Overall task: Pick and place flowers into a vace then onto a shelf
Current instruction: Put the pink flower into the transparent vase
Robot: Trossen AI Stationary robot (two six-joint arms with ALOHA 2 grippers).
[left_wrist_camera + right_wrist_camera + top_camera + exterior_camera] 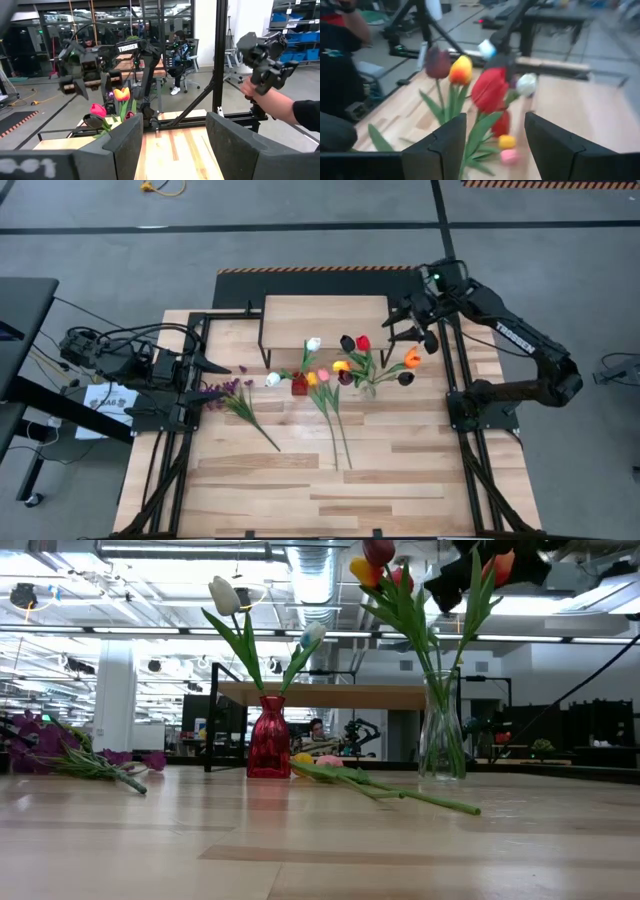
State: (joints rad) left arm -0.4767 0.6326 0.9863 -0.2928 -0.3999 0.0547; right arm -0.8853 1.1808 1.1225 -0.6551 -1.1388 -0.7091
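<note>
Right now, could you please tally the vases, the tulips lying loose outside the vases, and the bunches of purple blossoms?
Vases: 2, the red vase and the clear glass vase
Loose tulips: 2, the yellow tulip and the pink tulip
Purple bunches: 1, the purple bunch
Total: 5

Past the left gripper (174,145), fingers spread wide, there's bare wood table (175,150). Across it the other arm's gripper (87,75) hangs above a bunch of tulips (112,107): red, orange, one dark. A person's hand (265,97) holds a black controller (265,57) off to the side.
</note>
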